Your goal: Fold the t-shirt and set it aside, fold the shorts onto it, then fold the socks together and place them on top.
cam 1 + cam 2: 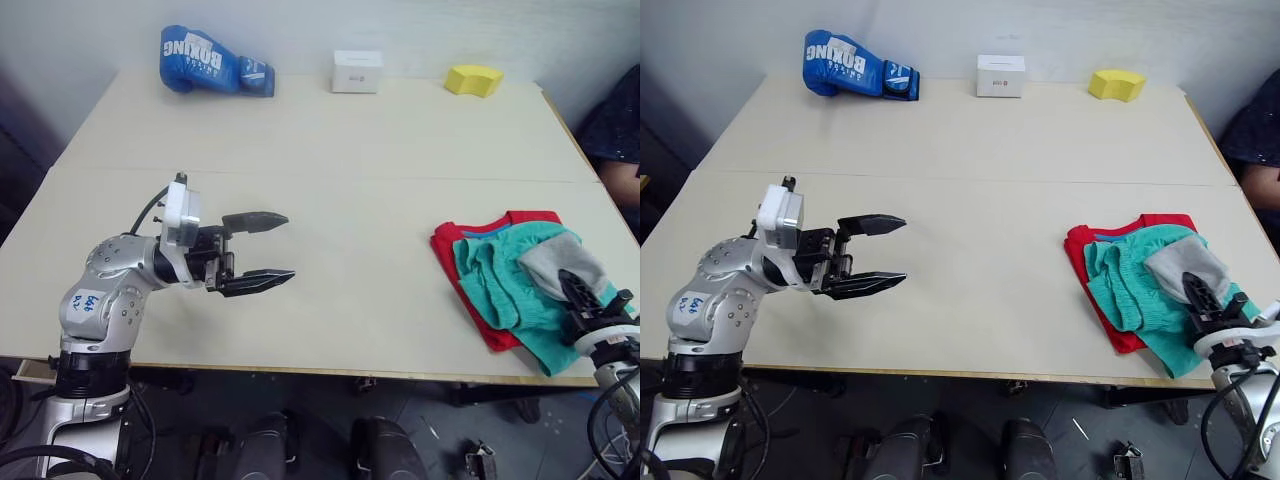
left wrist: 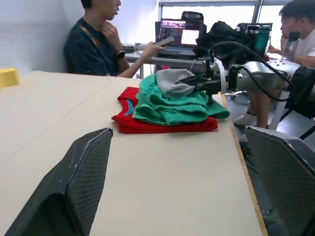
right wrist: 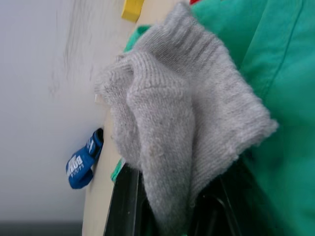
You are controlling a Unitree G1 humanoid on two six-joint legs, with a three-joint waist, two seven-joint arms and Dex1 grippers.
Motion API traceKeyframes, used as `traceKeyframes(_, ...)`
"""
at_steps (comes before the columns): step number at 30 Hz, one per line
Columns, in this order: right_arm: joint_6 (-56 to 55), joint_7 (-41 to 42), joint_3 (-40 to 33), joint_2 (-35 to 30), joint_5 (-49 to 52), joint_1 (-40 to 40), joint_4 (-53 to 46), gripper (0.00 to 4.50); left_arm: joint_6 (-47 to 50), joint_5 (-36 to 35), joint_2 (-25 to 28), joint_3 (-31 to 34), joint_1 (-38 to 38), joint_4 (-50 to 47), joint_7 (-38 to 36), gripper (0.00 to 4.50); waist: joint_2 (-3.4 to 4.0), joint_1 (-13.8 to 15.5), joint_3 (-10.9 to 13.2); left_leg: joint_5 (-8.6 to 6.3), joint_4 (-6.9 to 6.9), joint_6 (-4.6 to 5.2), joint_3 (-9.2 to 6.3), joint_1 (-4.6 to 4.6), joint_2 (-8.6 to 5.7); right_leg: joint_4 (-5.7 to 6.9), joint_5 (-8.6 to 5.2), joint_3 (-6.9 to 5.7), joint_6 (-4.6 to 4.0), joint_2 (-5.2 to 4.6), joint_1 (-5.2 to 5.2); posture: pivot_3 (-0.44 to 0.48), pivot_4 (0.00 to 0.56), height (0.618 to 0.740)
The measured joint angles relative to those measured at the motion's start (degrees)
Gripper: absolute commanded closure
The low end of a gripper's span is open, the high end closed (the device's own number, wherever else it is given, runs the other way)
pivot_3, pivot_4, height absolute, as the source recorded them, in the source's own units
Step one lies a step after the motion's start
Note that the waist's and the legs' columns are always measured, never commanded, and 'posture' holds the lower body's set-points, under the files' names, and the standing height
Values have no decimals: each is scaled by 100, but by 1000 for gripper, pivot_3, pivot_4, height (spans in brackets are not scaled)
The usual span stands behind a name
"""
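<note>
The folded red t-shirt lies near the table's front right edge. The teal shorts are folded on top of it. The grey socks rest on the shorts. My right gripper reaches in from the front edge and is shut on the near end of the socks, which hang between its black fingers. My left gripper hovers open and empty over the bare left half of the table, pointing right toward the pile.
A blue boxing glove, a white box and a yellow block line the far edge of the beige table. A person sits just beyond the table's right side; another person is further off.
</note>
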Motion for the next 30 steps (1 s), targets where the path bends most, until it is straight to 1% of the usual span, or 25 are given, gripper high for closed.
traceKeyframes(1, 72, -12, 3, 0, 101, -48, 44, 3443, -64, 1, 2, 4, 45, 0, -13, 0, 0, 2, 0, 0, 1, 0, 0, -1, 0, 0, 0, 0, 0, 0, 0, 0, 150, 740)
traceKeyframes(3, 225, -125, 10, -48, 244, -73, 54, 2729, -248, 17, 21, 19, 160, 1, -67, 0, 0, 5, 0, 0, 1, 1, 0, 0, 0, 0, 0, 0, 0, -1, 0, 0, 150, 740)
traceKeyframes(7, 492, -471, 11, -362, 393, 105, 50, 1296, -487, 88, 152, 66, 332, 40, -100, 0, 0, 17, 0, -2, 2, 3, 0, -2, 0, -3, 1, -1, -1, -3, 1, 0, 150, 740)
traceKeyframes(9, 616, -673, -72, -459, 627, 392, -114, 630, -477, 78, 278, 122, 418, 44, -117, 0, 0, 33, 0, -5, 0, 8, -2, -4, -1, -4, 0, -1, -1, -4, 0, 0, 150, 740)
traceKeyframes(11, 855, -723, -383, -653, 781, 871, -371, 26, -401, 57, 486, 196, 552, 42, -160, 0, 3, 42, 1, -6, -3, 8, -2, -7, -2, -10, 0, -2, -1, -5, 0, 0, 150, 740)
traceKeyframes(13, 1124, -534, -704, -1087, 769, 1445, -505, 26, -373, 56, 610, 287, 761, 37, -168, 0, 9, 36, 1, -18, -3, 27, 3, -7, -5, -15, 1, 2, 0, -8, 0, 0, 150, 740)
traceKeyframes(15, 1442, 149, -1079, -1628, 311, 2152, -655, 26, -390, 89, 744, 397, 1105, 49, -169, 0, 9, 38, 1, -23, -5, 34, 9, -5, -4, -23, 1, 4, 1, -9, 1, 0, 150, 740)
traceKeyframes(16, 1501, 664, -1192, -1874, -177, 2518, -751, 26, -400, 110, 779, 439, 1246, 67, -174, 0, 6, 35, -1, -23, -4, 34, 10, -6, -1, -28, 1, 2, 2, -7, 1, 0, 150, 740)
traceKeyframes(18, 1118, 1916, -1154, -2323, -1623, 3273, -1109, 26, -433, 126, 868, 463, 1465, 63, -216, 0, 6, 25, -1, -25, -7, 30, 24, -4, 9, -42, 2, 2, 0, -2, 0, 0, 150, 740)
traceKeyframes(19, 470, 2688, -1042, -2405, -2611, 3569, -1291, 26, -524, 167, 909, 515, 1582, 61, -214, 0, 3, 26, -2, -32, -7, 18, 25, -3, 12, -49, 3, 1, -1, 2, 0, 0, 150, 740)
traceKeyframes(20, -283, 3411, -897, -2388, -3475, 3672, -1354, 26, -677, 264, 936, 608, 1713, 71, -180, 0, 3, 20, -3, -44, -8, -3, 29, -2, 17, -54, 3, 1, -2, 7, 0, 0, 150, 740)
traceKeyframes(23, -2212, 5072, -373, -2389, -5340, 3604, -1424, 26, -1202, 684, 979, 740, 1892, 253, 25, 0, 3, 8, -3, -46, -15, -8, 46, 10, 19, -55, 4, 15, -3, 8, -1, 0, 150, 740)
traceKeyframes(25, -3298, 5811, 218, -2534, -6280, 3282, -1422, 26, -1437, 925, 985, 862, 2035, 350, 239, 0, -2, 3, -3, -48, -23, -13, 58, 25, 20, -54, 4, 25, -3, 5, 0, 0, 150, 740)
traceKeyframes(27, -4329, 6407, 1021, -2511, -7003, 2466, -1411, 26, -1622, 1227, 983, 942, 2202, 509, 584, 0, -18, -11, 6, -45, -41, -23, 89, 56, 23, -43, 5, 32, -3, -7, 2, 0, 150, 740)
traceKeyframes(28, -4583, 6538, 1290, -2484, -7176, 2150, -1377, 26, -1748, 1322, 986, 968, 2283, 528, 659, 0, -21, -7, 8, -38, -44, -34, 94, 64, 22, -39, 6, 33, -2, -10, 1, 0, 150, 740)
traceKeyframes(30, -5091, 6746, 2007, -2281, -7581, 1106, -1232, 26, -2164, 1635, 1013, 1068, 2555, 680, 780, 0, -31, -15, 15, -39, -44, -50, 107, 80, 28, -27, 8, 27, -1, -19, 0, 0, 150, 740)
